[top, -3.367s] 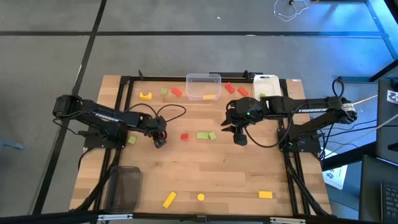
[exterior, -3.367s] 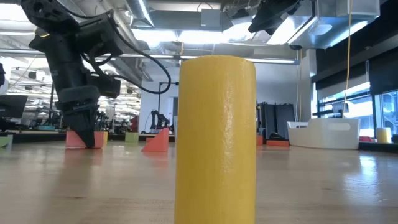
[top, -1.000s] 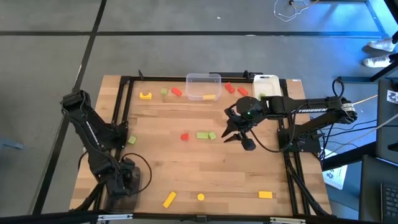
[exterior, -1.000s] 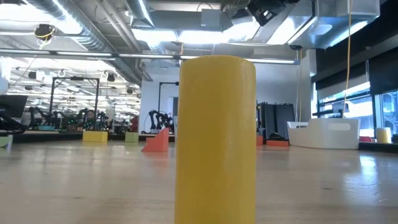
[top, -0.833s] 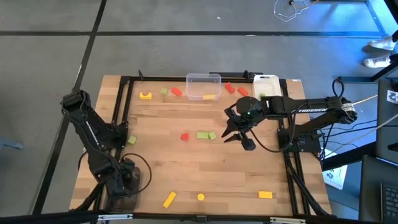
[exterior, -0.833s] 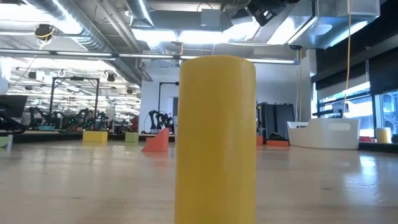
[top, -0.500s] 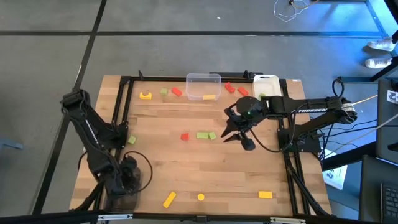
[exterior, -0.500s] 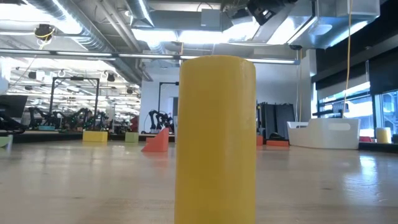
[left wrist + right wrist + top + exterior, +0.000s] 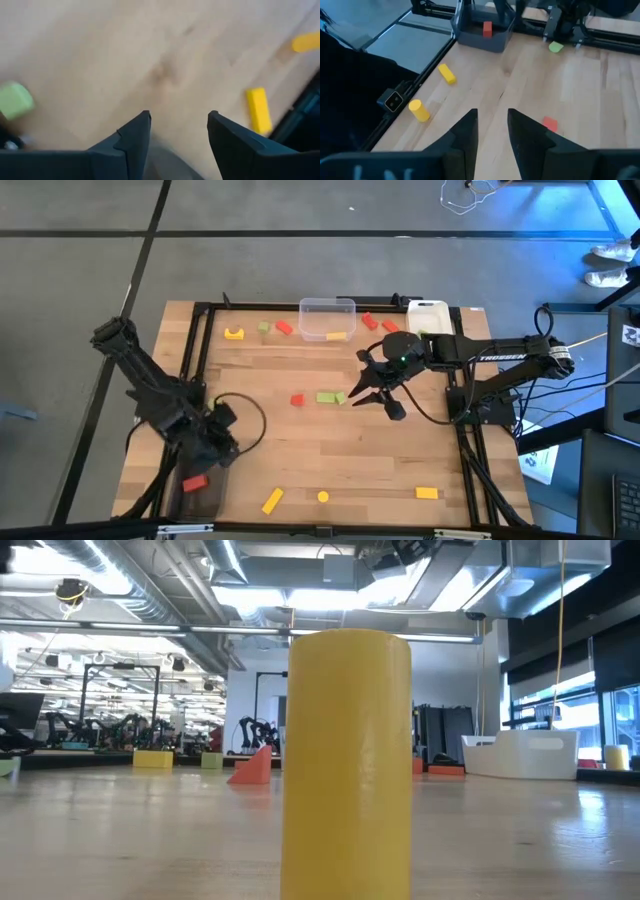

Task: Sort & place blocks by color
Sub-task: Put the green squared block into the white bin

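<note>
Hovering just beside the dark bin [image 9: 196, 480], left end effector [image 9: 222, 442] spread open, gripping nothing. Lying inside that bin: red block [image 9: 194, 480]. Waiting well apart from the bin, right end effector [image 9: 372, 397] parted, empty.

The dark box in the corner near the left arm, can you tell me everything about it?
The dark box is a smoky, see-through plastic tub with rounded corners and no lid, sitting flat on the wooden table at its near left corner. One red block lies inside it. The left gripper is just beside its rim, fingers open and empty. In the right wrist view the box shows its straight walls, with the red block on the floor inside.
</note>
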`<state>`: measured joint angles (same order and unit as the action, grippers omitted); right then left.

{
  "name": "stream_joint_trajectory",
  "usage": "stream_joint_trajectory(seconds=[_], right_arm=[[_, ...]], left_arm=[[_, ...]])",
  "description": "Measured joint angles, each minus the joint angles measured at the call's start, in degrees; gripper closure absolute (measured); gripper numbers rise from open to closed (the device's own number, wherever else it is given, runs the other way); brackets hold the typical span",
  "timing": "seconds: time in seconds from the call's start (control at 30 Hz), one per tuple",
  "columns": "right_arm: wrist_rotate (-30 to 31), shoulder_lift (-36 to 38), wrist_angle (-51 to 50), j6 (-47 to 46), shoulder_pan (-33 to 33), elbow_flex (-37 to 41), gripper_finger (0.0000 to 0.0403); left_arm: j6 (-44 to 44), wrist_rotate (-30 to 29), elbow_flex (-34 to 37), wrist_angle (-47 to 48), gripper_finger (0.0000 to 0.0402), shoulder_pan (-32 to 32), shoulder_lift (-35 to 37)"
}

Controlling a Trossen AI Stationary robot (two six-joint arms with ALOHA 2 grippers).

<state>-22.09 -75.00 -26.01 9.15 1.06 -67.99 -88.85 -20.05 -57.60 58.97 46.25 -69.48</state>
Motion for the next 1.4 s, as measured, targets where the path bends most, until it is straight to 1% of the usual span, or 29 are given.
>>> stream_joint_trajectory(seconds=[0.1, 0.2, 0.3, 0.4, 0.43, 0.5, 0.67, 0.8, 0.9, 1.0, 1.1, 1.17, 1.3, 1.4], right_arm=[[0.00, 0.00, 0.38, -0.26, 0.00, 0.00, 0.0297], [0.83, 0.00, 0.13, -3.95, 0.00, 0.00, 0.0297], [7.24, -0.28, -1.38, -6.37, 0.02, -0.09, 0.0297], [14.16, -1.75, -5.09, -7.32, 0.28, -0.09, 0.0297], [15.95, -2.43, -6.14, -7.22, 0.40, -0.09, 0.0297], [17.41, -3.99, -7.35, -6.64, 0.69, -0.09, 0.0297], [17.49, -7.13, -7.17, -3.04, 0.79, -0.09, 0.0300], [17.51, -7.58, -7.14, -2.08, 0.67, -0.09, 0.0323], [17.46, -7.56, -6.81, -3.02, 0.57, -0.09, 0.0335], [17.14, -7.56, -6.83, -3.20, 0.50, -0.09, 0.0334], [17.49, -7.56, -6.82, -4.16, 0.46, -0.09, 0.0318], [19.69, -7.56, -6.81, -4.20, 0.34, -0.09, 0.0301], [24.71, -7.56, -6.77, -4.11, 0.28, -0.09, 0.0258], [25.99, -7.56, -6.39, -4.13, 0.28, -0.09, 0.0224]], left_arm=[[7.56, 0.04, 0.00, 0.12, 0.0216, -5.16, 1.02], [14.97, 0.51, 0.00, 0.03, 0.0216, -10.50, 1.41], [23.35, 1.04, 0.00, -0.62, 0.0216, -15.75, 1.41], [29.46, 1.84, 0.00, -1.95, 0.0216, -19.90, 1.41], [31.00, 2.41, 0.00, -2.23, 0.0216, -20.95, 1.39], [33.48, 3.45, 0.00, -2.25, 0.0216, -22.78, 1.39], [36.10, 4.31, 0.00, -2.22, 0.0216, -24.73, 1.39], [36.78, 4.54, 0.00, -2.22, 0.0216, -24.89, 1.39], [36.79, 4.54, 0.00, -2.23, 0.0216, -24.89, 1.39], [36.80, 4.54, 0.00, -2.24, 0.0216, -24.87, 1.39], [36.79, 4.55, 0.00, -2.23, 0.0216, -24.89, 1.39], [36.78, 4.55, 0.00, -2.24, 0.0216, -24.88, 1.39], [36.80, 4.54, 0.00, -2.24, 0.0216, -24.87, 1.39], [36.80, 4.55, 0.00, -2.24, 0.0216, -24.87, 1.36]])
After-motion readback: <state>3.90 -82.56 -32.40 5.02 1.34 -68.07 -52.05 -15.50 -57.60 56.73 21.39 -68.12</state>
